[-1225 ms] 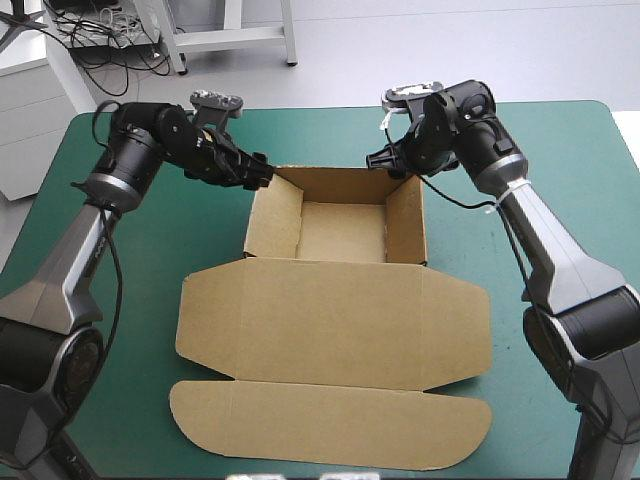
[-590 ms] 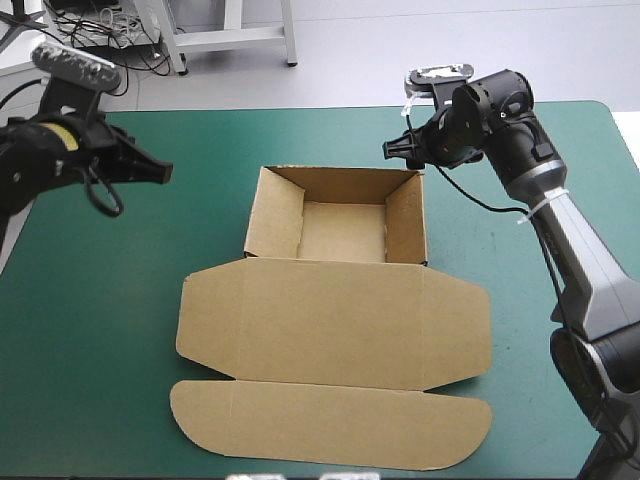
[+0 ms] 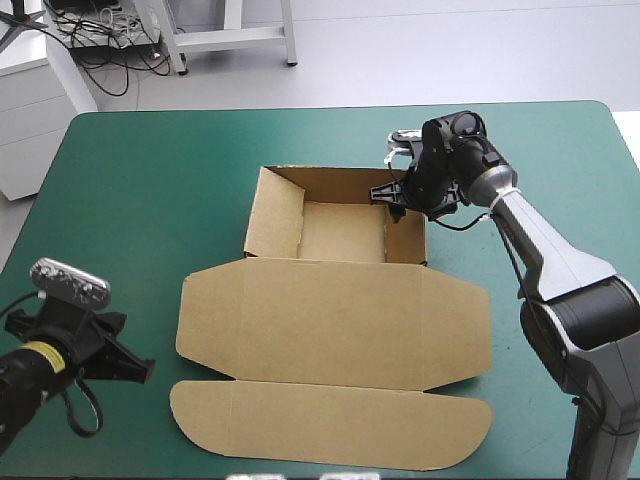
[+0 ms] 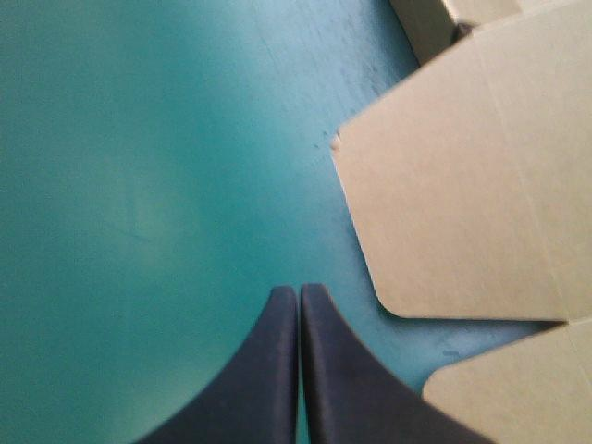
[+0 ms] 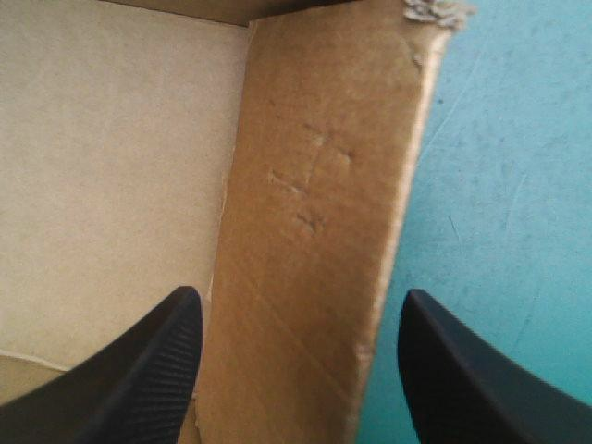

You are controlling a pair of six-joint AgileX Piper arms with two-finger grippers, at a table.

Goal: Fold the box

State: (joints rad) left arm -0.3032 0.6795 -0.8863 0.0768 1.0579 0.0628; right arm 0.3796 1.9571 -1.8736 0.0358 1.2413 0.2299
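From above, we see the box point(image 3: 335, 320) in the middle of the table, on the teal-green cover point(image 3: 150, 200). Its far part stands as an open tray with the walls up. The lid lies flat toward the near edge, with its rounded flap nearest us. The left gripper point(image 3: 146, 370) is raised by the table's near left corner, near the lid's left edge and well apart from the tray. The right gripper point(image 3: 385, 193) is at the tray's far right corner, above the right wall.

In the left wrist view, we find the black fingers point(image 4: 277, 370) pressed together into one point over bare cover, holding nothing. A rounded corner of the lid lies just ahead and to one side, apart from the tips.

In the right wrist view, the fingers point(image 5: 157, 370) stand wide apart with the tray's right wall point(image 5: 314, 185) rising between them. The tray floor is on one side and the cover on the other. We cannot tell whether either finger touches the board.
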